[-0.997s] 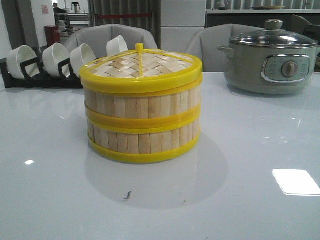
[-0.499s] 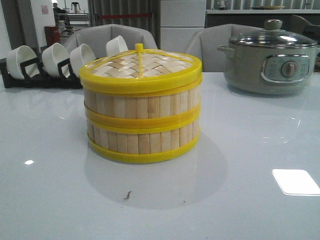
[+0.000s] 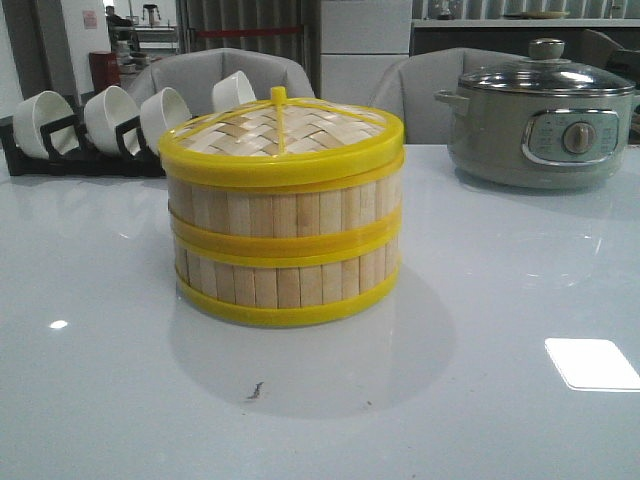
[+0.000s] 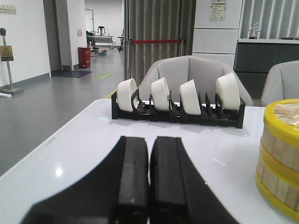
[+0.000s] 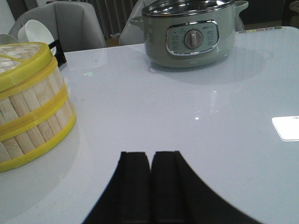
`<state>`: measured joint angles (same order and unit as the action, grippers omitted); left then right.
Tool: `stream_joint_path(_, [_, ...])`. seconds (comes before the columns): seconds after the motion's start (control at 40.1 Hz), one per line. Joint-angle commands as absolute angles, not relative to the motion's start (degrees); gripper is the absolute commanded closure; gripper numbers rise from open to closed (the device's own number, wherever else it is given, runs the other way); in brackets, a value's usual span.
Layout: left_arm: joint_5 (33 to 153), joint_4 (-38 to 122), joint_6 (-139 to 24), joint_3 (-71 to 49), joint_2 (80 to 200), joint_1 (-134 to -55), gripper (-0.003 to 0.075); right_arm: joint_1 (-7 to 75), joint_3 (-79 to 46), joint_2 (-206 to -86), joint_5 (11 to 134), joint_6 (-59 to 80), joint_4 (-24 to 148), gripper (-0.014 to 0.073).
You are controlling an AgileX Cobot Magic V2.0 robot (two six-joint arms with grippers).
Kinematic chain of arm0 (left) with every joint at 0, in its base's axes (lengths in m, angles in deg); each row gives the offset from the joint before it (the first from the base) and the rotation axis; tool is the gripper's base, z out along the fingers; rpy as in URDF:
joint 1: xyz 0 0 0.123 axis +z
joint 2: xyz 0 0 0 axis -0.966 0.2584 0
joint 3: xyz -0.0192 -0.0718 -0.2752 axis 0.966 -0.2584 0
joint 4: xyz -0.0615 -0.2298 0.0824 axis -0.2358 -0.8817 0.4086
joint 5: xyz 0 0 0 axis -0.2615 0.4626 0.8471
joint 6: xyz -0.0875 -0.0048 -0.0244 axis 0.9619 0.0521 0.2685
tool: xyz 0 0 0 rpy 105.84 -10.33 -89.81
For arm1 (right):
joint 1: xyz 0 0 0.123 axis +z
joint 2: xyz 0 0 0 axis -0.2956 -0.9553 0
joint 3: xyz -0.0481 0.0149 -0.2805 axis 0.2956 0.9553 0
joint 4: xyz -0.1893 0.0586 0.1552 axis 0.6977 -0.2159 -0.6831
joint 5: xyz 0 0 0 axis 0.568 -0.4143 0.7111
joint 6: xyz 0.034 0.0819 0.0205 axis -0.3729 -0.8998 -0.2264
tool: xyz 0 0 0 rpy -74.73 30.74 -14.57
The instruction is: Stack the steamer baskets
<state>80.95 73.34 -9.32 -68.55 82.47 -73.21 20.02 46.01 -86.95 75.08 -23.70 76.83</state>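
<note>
Both fingers [image 4: 132, 172] pressed together, apart from stacked steamer baskets [image 3: 283, 235].

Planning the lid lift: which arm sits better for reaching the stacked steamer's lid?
Roughly even. The steamer baskets with lid sit centred; left gripper and right gripper are both shut, empty and clear of them. Perhaps right, as the stack looms larger in its view.

The glossy white table [image 3: 520, 290] bears stacked steamer baskets [image 3: 285, 255], electric pot [image 3: 545, 115], bowl rack [image 3: 75, 155].
</note>
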Motion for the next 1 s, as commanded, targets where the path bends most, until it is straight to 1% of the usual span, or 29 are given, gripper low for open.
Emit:
stream_joint_path(0.0, [76.28,73.34,-9.33,-68.65,81.7,-73.22,0.0628,20.15,45.18,-85.82,80.66,-28.93,82.65,0.0538])
stream_joint_path(0.199, [76.28,73.34,-9.33,-68.65,81.7,-73.22,0.0628,20.15,45.18,-85.82,81.7,-28.12,82.43,0.0538])
stream_joint_path(0.399, [76.28,73.34,-9.33,-68.65,81.7,-73.22,0.0628,20.15,45.18,-85.82,81.95,-24.26,78.84,0.0538])
stream_joint_path(0.573, [76.28,73.34,-9.33,-68.65,81.7,-73.22,0.0628,20.15,45.18,-85.82,82.81,-24.28,78.84,0.0538])
stream_joint_path(0.723, [76.28,73.34,-9.33,-68.65,81.7,-73.22,0.0628,20.06,45.18,-85.82,80.44,-24.34,78.77,0.0538])
stream_joint_path(0.972, [76.28,73.34,-9.33,-68.65,81.7,-73.22,0.0628,20.06,45.18,-85.82,80.19,-24.34,78.77,0.0538])
